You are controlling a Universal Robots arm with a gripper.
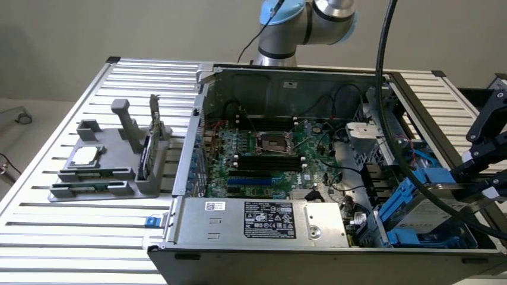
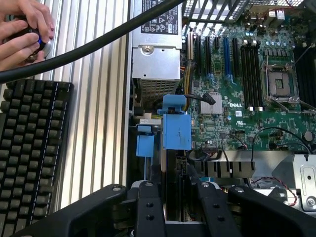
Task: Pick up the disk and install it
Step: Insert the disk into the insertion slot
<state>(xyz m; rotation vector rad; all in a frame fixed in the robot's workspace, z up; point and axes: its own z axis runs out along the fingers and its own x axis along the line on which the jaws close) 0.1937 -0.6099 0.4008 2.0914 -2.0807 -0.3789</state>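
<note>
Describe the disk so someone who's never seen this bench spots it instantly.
Find the open computer case on the slatted table, then its near corner at the exterior view's right, past the labelled power supply. The disk sits there at the gripper: a silver-grey drive whose bright blue plastic carrier sets it apart from the green motherboard beside it.

A ribbed aluminium worktop [image 1: 95, 237] carries an open desktop computer case [image 1: 317, 264] lying on its side toward the exterior view's right, a grey parts holder [image 1: 103, 190] apart toward its left, and a black keyboard [image 2: 29, 148] near the case.
</note>
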